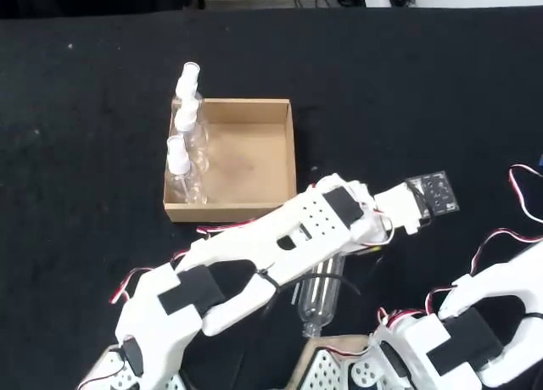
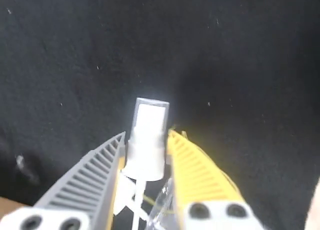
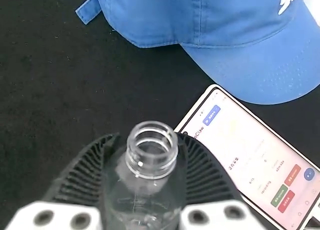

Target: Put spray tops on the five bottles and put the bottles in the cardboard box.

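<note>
Three capped bottles stand along one wall inside the cardboard box. Fourth in hand: right gripper clenched round an open bottle just below its neck. Left gripper is opening over a spray top, dip tube trailing back between the jaws. To do it well: bring the tube coaxial with the mouth, feed the tube first, seat the collar, right grip firm. In the high view the bottle lies under the left arm, long axis near-to-far, neck toward the arm bases; tilt unclear.
</note>
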### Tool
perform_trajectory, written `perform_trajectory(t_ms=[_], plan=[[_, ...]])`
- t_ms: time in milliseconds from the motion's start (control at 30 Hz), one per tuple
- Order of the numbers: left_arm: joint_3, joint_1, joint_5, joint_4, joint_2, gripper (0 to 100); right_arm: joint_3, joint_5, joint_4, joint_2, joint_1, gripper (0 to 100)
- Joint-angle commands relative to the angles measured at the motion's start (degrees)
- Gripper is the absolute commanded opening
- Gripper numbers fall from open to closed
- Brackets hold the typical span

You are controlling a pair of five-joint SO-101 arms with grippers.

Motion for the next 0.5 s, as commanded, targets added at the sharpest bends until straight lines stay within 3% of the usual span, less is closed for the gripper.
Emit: perform_trajectory(t_ms=[0,200,333,467], plan=[[-2.95,0.4,-0.62,-1.85,3.78,21,-3.56,0.0,0.0,0.04,-0.97,1.2],[-10.86,1.45,-0.62,5.27,10.9,21,-3.56,0.0,0.0,0.04,-0.97,1.2],[-22.02,-0.31,-0.7,14.42,13.98,21,-3.56,-0.18,0.0,0.04,-0.97,1.2],[-30.99,-1.01,-6.95,23.74,18.02,21,-3.47,-0.18,0.0,0.04,-0.97,1.2]])
